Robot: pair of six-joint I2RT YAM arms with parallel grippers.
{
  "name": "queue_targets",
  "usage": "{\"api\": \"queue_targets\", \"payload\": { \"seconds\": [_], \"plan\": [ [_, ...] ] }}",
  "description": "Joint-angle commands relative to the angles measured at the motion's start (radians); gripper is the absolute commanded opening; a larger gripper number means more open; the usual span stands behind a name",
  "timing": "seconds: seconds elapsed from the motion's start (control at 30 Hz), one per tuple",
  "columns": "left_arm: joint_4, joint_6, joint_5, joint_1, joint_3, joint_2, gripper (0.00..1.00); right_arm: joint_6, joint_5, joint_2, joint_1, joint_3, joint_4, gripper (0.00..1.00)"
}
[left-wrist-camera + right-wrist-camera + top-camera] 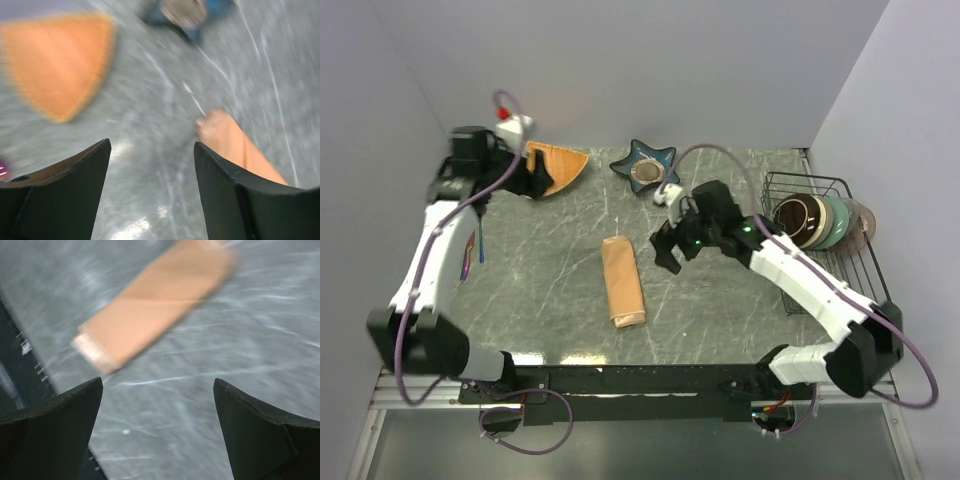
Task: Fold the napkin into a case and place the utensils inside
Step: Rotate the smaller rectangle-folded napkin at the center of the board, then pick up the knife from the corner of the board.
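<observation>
The napkin (623,283) lies folded into a narrow peach-orange strip in the middle of the table. It also shows in the left wrist view (235,145) and the right wrist view (155,300). A slim purple utensil (481,244) lies at the left, mostly hidden beside my left arm. My left gripper (530,181) is open and empty above the table, next to the orange fan-shaped dish (560,168); in its own view (152,150) only bare table shows between the fingers. My right gripper (669,249) is open and empty just right of the napkin's far end, with only bare table between its fingers in its own view (157,385).
A blue star-shaped dish (645,168) stands at the back centre. A black wire rack (865,262) holding bowls stands at the right edge. The orange dish (60,65) and the blue dish (190,12) appear blurred in the left wrist view.
</observation>
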Motion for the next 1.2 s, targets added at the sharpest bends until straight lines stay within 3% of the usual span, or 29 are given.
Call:
{"api": "queue_targets", "payload": {
  "seconds": [0.0,0.13,0.23,0.3,0.43,0.53,0.6,0.87,1.17],
  "plan": [
    [0.05,-0.216,-0.194,0.074,-0.023,-0.12,0.74,0.036,0.125,-0.103,-0.037,0.081,0.05,1.0],
    [-0.064,-0.167,-0.255,0.109,0.009,-0.076,0.8,0.103,0.177,-0.042,-0.048,0.196,-0.051,1.0],
    [-0.199,-0.126,-0.165,0.236,0.075,0.038,0.76,0.103,0.083,0.026,-0.112,0.304,-0.192,1.0],
    [-0.203,-0.132,-0.171,0.301,0.067,0.07,0.73,0.094,0.035,0.062,-0.152,0.362,-0.287,1.0],
    [-0.175,-0.12,-0.345,0.315,0.036,0.153,0.68,0.062,-0.022,0.095,-0.241,0.417,-0.403,1.0],
    [-0.174,-0.13,-0.379,0.339,0.03,0.245,0.55,0.066,-0.001,0.096,-0.277,0.428,-0.435,1.0],
    [-0.143,-0.138,-0.399,0.361,0.027,0.284,0.51,0.056,0.028,0.092,-0.284,0.428,-0.444,1.0],
    [-0.127,-0.14,-0.459,0.413,0.101,0.414,0.47,0.037,0.074,0.095,-0.292,0.433,-0.469,1.0],
    [-0.152,-0.054,-0.461,0.508,-0.019,0.34,0.44,0.037,0.081,0.078,-0.292,0.396,-0.457,1.0]
  ]
}}
